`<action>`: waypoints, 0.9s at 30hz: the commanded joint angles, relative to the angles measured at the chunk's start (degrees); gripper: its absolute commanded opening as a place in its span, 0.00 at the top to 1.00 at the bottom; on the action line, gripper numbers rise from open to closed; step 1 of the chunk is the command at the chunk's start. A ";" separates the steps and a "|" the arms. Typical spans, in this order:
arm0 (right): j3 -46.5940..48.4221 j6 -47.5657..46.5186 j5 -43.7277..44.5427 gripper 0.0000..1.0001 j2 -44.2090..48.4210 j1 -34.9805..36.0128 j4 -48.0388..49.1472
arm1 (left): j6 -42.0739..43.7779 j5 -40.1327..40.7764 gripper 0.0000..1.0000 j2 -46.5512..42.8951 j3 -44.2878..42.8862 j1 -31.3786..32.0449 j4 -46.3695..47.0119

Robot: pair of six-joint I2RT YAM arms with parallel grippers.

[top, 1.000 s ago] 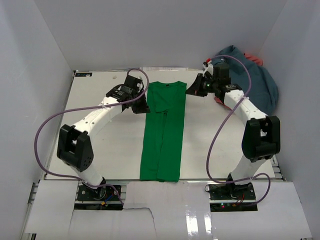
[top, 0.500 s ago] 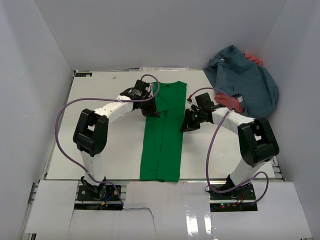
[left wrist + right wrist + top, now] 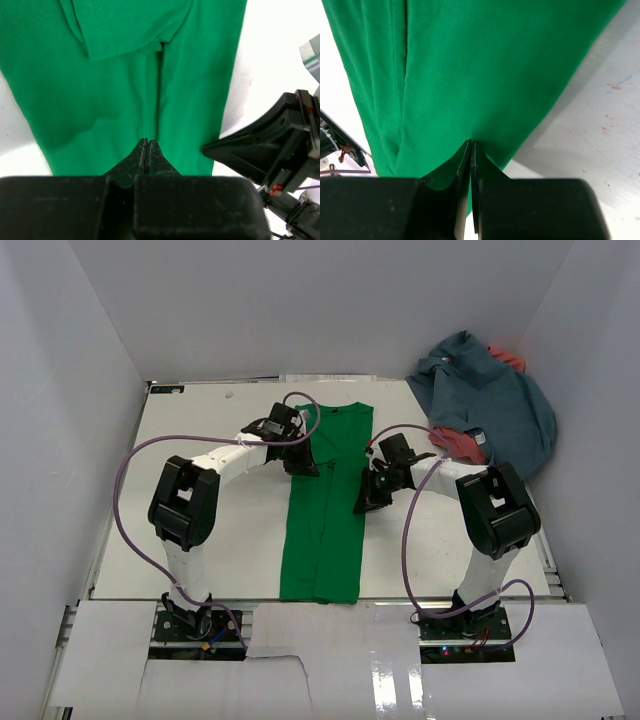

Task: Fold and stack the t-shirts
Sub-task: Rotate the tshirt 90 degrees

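Nearest me, the green t-shirt [image 3: 322,540] lies as a long narrow strip down the middle of the table [image 3: 215,540], its hem at the near edge, with bare surface on both sides. Farther along, the right gripper [image 3: 470,143] meets the strip's right edge and the left gripper [image 3: 146,145] is above its left part. Both pincers are closed tight, the right tips on the cloth, the left a little above it; whether cloth is caught between them I cannot tell. In the far right corner, the blue-grey t-shirt [image 3: 505,405] is heaped against the wall, the coral red t-shirt [image 3: 460,444] partly under it.
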State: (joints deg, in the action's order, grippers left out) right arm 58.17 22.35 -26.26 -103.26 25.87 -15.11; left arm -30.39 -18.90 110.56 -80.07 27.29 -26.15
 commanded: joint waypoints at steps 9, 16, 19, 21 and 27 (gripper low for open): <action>3.87 -0.46 0.95 0.92 -2.47 0.15 -0.35 | 0.77 -1.14 0.98 5.01 -0.43 -0.04 1.98; 6.07 -0.03 2.79 0.92 -4.40 0.15 -2.11 | 0.51 -0.70 0.98 8.96 -1.40 -0.74 1.98; 6.60 0.24 3.32 0.92 -5.01 -0.03 -2.20 | 0.33 -0.97 0.99 11.25 -2.28 -1.27 2.07; 6.95 0.24 3.58 0.92 -5.45 -0.11 -2.64 | 0.25 -1.23 0.99 12.04 -2.81 -1.62 2.16; 8.71 -0.02 3.67 0.92 -7.92 -1.61 -3.34 | 0.33 -1.93 0.99 15.03 -5.97 -2.41 2.25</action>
State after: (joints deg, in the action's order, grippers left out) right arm 65.12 22.81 -24.82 -109.21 25.19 -17.15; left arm -31.14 -24.12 122.28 -84.84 25.50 -24.34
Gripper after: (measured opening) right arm 0.078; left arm 0.022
